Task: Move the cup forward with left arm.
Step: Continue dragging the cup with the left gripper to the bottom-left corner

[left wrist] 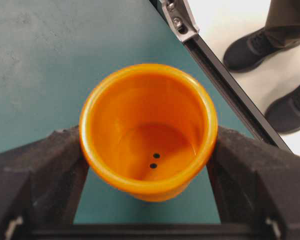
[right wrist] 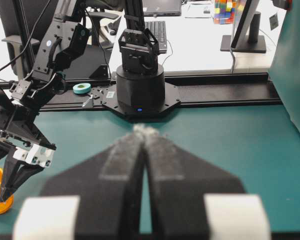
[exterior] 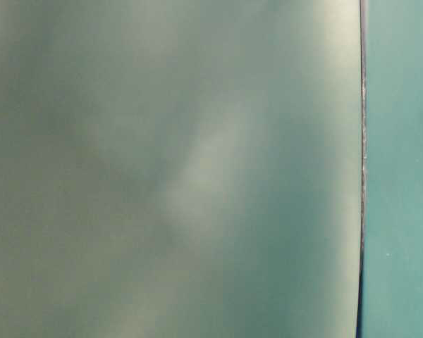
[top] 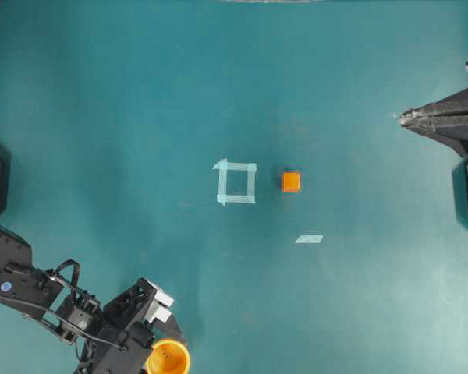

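Two black fingers [left wrist: 45, 170] of the left end effector [top: 157, 336] sit either side of the cup [left wrist: 148, 131], spread wide and looking like they're touching its walls, though I can't tell if it's actually squeezing, while the right end effector [right wrist: 144, 132] is parked well away with its jaws pressed together and nothing in them. Cup's upright with its mouth facing up, long axis vertical, sitting on the teal bench [top: 140, 117] right at the near edge, bottom-left in the overhead view. So the left arm is obviously the close one, and I'd guess it's a straight carry or push out toward the tape square [top: 236, 183] and the little orange cube [top: 291, 181].
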`<action>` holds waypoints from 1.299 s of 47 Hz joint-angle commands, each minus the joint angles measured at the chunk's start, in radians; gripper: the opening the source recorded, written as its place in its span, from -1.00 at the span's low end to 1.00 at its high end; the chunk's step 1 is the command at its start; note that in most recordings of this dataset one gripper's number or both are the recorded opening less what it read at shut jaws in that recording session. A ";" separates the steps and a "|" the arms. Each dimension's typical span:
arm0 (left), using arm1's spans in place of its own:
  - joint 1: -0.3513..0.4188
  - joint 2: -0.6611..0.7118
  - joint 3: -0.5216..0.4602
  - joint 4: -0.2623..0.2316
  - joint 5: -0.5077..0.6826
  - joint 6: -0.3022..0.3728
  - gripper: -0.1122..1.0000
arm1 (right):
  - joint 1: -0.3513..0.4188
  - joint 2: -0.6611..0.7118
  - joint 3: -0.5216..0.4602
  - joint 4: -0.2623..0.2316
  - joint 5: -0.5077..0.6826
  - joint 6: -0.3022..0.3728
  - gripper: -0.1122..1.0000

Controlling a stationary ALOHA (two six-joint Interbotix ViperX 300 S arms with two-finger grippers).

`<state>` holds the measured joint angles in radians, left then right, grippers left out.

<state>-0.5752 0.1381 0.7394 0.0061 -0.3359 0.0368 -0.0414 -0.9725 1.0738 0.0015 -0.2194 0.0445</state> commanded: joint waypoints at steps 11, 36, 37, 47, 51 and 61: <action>-0.005 -0.014 -0.021 -0.003 -0.008 0.002 0.48 | 0.000 0.002 -0.034 0.002 -0.006 0.000 -0.81; -0.003 -0.014 -0.021 -0.003 -0.008 0.002 0.48 | 0.000 0.002 -0.034 0.002 -0.005 0.000 -0.81; -0.005 -0.014 -0.021 -0.003 -0.008 0.002 0.48 | 0.000 0.002 -0.034 0.003 -0.005 0.000 -0.81; -0.003 -0.014 -0.021 -0.003 -0.008 0.003 0.48 | 0.000 0.002 -0.034 0.003 -0.006 0.000 -0.81; -0.005 -0.014 -0.021 -0.003 -0.008 0.003 0.48 | 0.000 0.002 -0.034 0.002 -0.006 0.000 -0.81; -0.005 -0.014 -0.021 -0.003 -0.008 0.003 0.45 | -0.002 0.002 -0.034 0.002 -0.006 0.000 -0.81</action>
<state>-0.5768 0.1381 0.7394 0.0046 -0.3344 0.0383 -0.0414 -0.9725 1.0723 0.0000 -0.2194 0.0445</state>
